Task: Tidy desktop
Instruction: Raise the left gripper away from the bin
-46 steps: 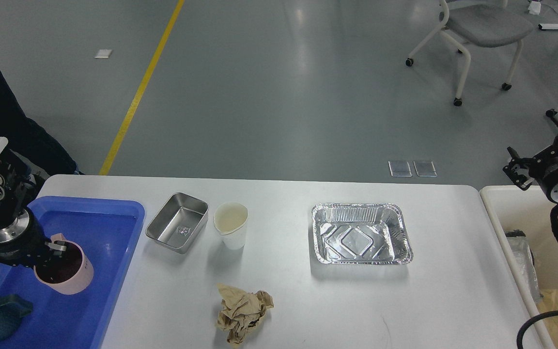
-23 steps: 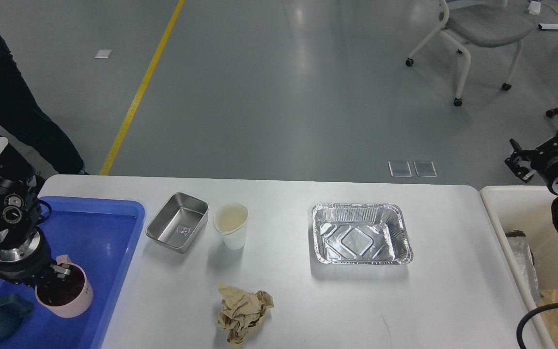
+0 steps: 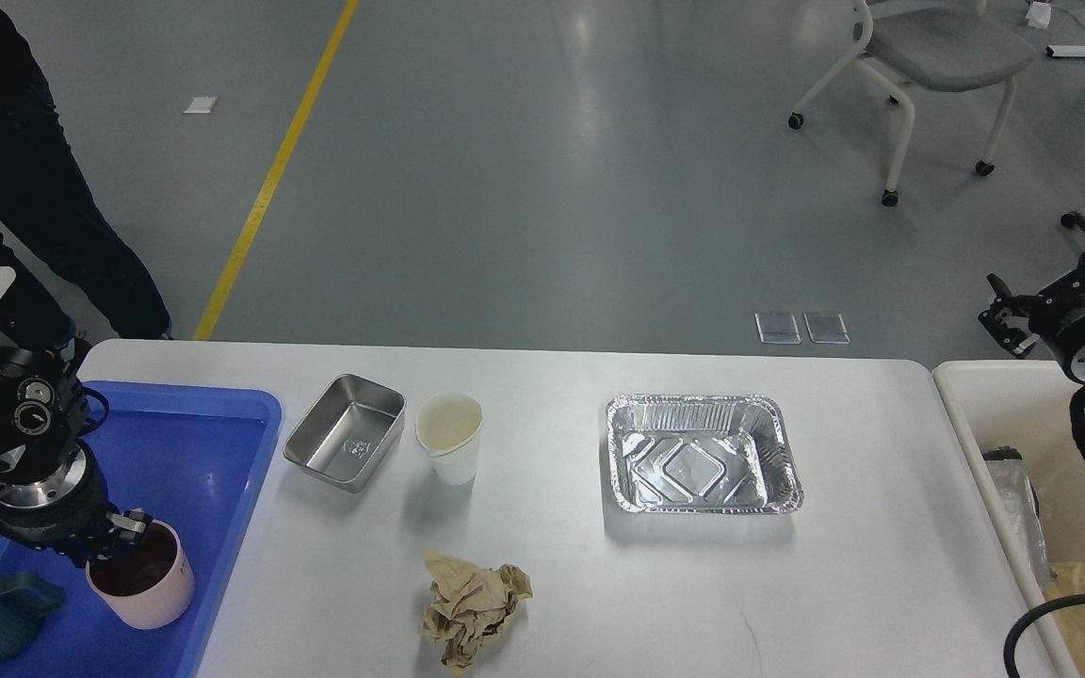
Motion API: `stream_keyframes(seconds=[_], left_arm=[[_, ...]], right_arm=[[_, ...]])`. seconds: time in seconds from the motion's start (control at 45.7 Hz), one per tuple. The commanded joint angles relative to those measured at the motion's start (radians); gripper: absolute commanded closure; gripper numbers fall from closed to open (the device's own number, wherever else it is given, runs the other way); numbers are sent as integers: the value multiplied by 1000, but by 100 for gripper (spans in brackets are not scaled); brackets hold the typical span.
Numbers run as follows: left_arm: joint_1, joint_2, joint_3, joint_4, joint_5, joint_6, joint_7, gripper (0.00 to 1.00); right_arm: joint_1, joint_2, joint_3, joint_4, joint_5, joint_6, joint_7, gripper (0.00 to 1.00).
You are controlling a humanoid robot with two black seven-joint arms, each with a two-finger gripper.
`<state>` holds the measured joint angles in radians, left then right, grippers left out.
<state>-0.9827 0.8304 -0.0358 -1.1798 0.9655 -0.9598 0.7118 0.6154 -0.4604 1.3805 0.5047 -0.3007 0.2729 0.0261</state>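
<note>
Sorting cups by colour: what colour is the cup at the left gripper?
Pale pink cup with dark inside, in the head view.

The worktop [image 3: 863,565] lies bare right of the foil tray [image 3: 701,454] and along its far edge. The steel pan [image 3: 347,431] and paper cup [image 3: 449,437] stand just beside each other; crumpled paper [image 3: 472,609] blocks the near middle. A wide gap separates cup and foil tray.
</note>
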Motion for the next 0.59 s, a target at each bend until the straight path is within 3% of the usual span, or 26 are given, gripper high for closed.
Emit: stream_keyframes(seconds=[0.0, 0.131, 0.328, 0.569], left_arm=[[-2, 1, -6, 0, -1, 0, -2, 45], [-14, 10, -42, 8, -16, 0, -11, 35], [-7, 10, -216, 17, -27, 0, -12, 27], [56, -14, -492, 83, -304, 0, -11, 26]], right_arm=[[3, 0, 0, 0, 0, 0, 0, 0], [3, 0, -1, 0, 0, 0, 0, 0], [4, 3, -1, 1, 0, -3, 0, 0], [-6, 2, -3, 3, 0, 3, 0, 0]])
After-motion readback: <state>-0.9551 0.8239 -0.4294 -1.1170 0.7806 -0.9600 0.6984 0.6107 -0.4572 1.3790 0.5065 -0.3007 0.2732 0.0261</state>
